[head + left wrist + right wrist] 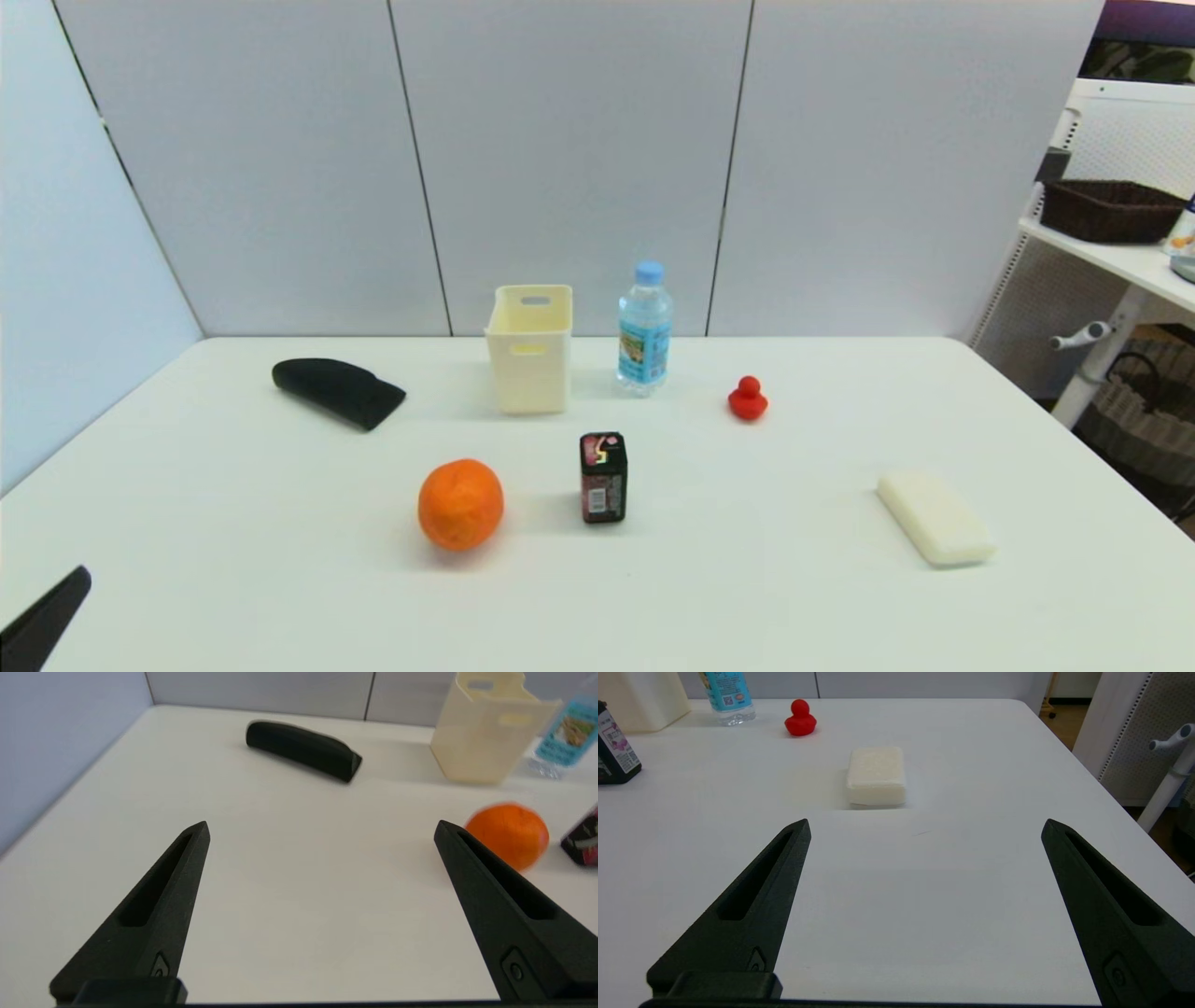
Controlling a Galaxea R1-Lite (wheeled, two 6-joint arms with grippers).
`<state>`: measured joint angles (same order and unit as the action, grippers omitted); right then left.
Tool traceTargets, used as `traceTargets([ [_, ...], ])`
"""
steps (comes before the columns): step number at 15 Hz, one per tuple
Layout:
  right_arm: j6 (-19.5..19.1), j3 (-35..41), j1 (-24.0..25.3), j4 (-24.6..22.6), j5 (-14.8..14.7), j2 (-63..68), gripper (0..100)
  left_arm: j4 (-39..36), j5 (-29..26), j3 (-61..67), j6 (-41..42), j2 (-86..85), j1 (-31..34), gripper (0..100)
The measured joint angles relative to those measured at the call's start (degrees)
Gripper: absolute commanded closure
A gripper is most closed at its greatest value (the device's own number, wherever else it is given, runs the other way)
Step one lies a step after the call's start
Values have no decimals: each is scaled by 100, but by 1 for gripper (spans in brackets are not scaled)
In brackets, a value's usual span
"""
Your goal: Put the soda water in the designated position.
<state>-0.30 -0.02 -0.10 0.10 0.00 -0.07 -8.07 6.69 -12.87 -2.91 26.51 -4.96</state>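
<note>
Though unreadable, blue pictured label on upright soda water [644, 329].

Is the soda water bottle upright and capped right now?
Yes. The soda water stands upright beside the cream bin, blue cap on top.

Cream bin [529, 350], orange [460, 503], dark carton [603, 477], red duck [748, 399], white sponge [934, 518]
</note>
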Motion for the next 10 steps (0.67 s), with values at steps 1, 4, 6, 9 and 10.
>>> traceTargets([
  [1,-2,0,2,-2,0,0,0,5,-221,306,-2,-334,179,0],
  [4,-2,0,2,0,0,0,0,20,-755,1024,27,-1202,562,0],
  [6,0,0,2,0,0,0,0,265,-773,1200,79,-1726,601,0],
  [9,-2,0,0,0,0,0,0,895,-683,1214,215,-2376,578,0],
  [10,0,0,0,0,0,0,0,1030,-674,1202,340,-2483,564,0],
])
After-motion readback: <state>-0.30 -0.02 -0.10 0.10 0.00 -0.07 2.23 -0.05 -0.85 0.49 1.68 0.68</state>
